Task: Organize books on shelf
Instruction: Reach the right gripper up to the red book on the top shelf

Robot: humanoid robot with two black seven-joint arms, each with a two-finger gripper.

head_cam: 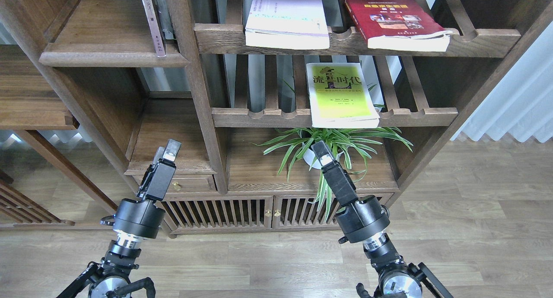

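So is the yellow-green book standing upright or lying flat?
Lying flat: the yellow-green book rests cover-up on the slatted rack, its front edge overhanging the rail.

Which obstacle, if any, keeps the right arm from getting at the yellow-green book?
Probably none. The yellow-green book overhangs its slatted rack's front rail, directly above the right pincer. Only the plant's leaves lie between, so the way up looks free.

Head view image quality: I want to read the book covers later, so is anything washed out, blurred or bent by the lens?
Head view: sharp overall; the white book is overexposed, its cover print barely legible; the yellow-green book shows clear black characters; the dark red book has titles too small to read; shelf uprights lean outward from wide-angle distortion; the curtain at right is bright.
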